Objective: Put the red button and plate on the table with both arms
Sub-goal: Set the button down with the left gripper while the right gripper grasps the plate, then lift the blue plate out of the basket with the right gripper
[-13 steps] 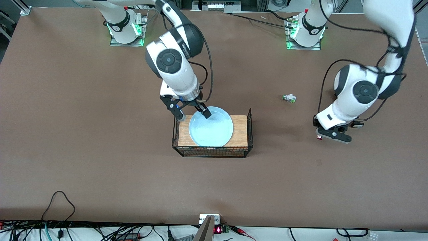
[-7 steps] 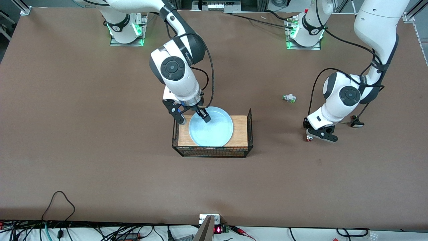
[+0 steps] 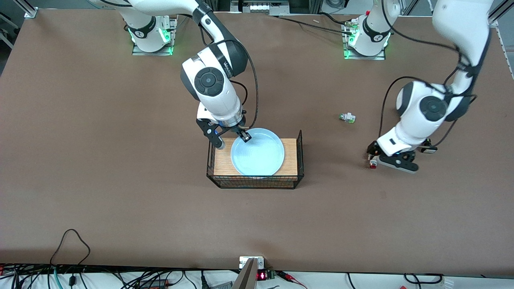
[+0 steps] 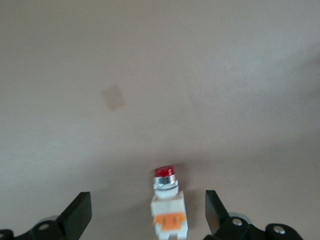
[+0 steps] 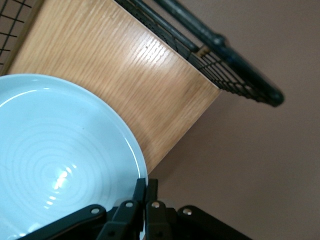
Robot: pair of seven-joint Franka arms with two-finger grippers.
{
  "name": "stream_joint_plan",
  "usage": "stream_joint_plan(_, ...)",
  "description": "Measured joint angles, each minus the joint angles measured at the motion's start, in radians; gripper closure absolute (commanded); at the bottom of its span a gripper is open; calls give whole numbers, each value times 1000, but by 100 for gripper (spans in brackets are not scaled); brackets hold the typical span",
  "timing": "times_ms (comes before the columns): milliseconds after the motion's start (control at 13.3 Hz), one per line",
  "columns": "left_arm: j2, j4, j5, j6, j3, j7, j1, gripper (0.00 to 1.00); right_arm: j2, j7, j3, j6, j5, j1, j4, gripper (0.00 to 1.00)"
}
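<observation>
Work is standing halfway: red button (image 3: 373, 163) is lying on surface (image 3: 120, 160) inside spread left tool (image 4: 146, 209); right tool (image 5: 144, 192) is pinching plate (image 3: 257, 154) over mid-frame rack (image 3: 291, 154).

Light: bright, even, overhead.
Glare: white glints on the plate (image 5: 55, 175).
Blur: left wrist view soft.
Shadows: faint on the bench (image 3: 100, 160).

Cables (image 3: 80, 277) along white floor edge
</observation>
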Motion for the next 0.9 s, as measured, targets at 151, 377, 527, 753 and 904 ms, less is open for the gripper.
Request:
stream_joint_plan(151,-69,125,-60,-285,-21,-8,-1,0,-1,-8,0,0,0,1,0,100)
stream_joint_plan(377,-118,356,-120,-718,-32,-17,-1,0,-30,-23,-1,-56,0,1,21,100)
stream_joint_plan(527,-125,487,-121,-911,-29,-19,0,0,-91,-28,-2,-128,0,1,35,100)
stream_joint_plan(753,-152,582,-121,-996,-24,-19,0,0,-211,-34,-5,-220,0,-1,39,100)
stream_joint_plan(904,-193,590,-121,-1001,0,-19,-18,0,-275,-47,-13,-258,0,-18,38,100)
